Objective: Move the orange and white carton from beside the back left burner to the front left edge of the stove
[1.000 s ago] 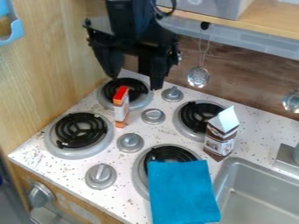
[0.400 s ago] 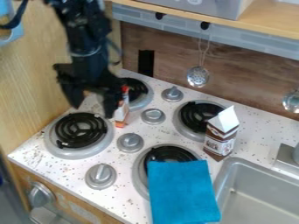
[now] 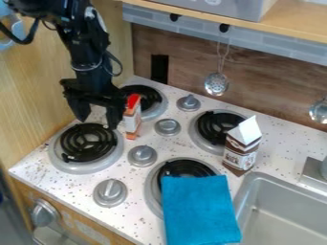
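Upper left of the frame, arm hangs down w/ gripper [image 3: 98, 122] over the back edge of the front-left burner [image 3: 89, 142]; jaws spread, pinching nothing AFAICT. Knob [image 3: 110, 193] lower left, on the speckled tabletop [image 3: 67, 184].

Just right of the jaws, left of center: small box [image 3: 133, 118], upright, orange/white w/ red top, beside the back-left burner [image 3: 152, 99]. Can't tell if jaw tip touches it. Prob light, thin card, stiff enough for a gentle pinch but will dent if squeezed hard. Smooth faces, could slip a bit; narrow base, tips easily if nudged. Best hold IMO: mid-height across the narrow width, clear of the red top, jaws level w/ each other.

Bottom center: blue cloth [image 3: 200, 210], flat over part of the front-right burner [image 3: 187, 168]. Upper right of center: perforated ladle [image 3: 216, 84] hanging on the back wall. Right of center: brown/white carton [image 3: 243, 147], upright, by back-right burner [image 3: 214, 127]. Lower right: sink [image 3: 287, 210], metal.
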`<state>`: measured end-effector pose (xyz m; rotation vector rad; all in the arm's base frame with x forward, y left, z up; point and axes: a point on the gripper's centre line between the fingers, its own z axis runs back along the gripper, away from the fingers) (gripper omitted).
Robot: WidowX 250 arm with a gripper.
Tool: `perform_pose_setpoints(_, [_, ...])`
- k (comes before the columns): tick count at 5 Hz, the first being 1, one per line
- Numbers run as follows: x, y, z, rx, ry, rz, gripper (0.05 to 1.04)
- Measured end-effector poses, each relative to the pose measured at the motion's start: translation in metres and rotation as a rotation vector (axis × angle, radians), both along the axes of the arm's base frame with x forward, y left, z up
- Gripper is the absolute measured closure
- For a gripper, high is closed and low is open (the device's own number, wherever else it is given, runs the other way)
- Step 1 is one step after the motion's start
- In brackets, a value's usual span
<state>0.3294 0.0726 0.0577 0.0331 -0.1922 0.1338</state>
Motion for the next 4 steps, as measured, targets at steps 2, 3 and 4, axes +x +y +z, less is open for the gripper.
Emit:
perform_pose_setpoints(2, [0.045,-0.019,-0.023,-0.011,-0.010,-0.051,0.074])
perform_pose_setpoints(3, [0.059,-0.018,-0.031,0.029,0.003,-0.055,0.074])
perform_pose_setpoints(4, [0.074,-0.013,-0.037,0.082,0.029,-0.047,0.074])
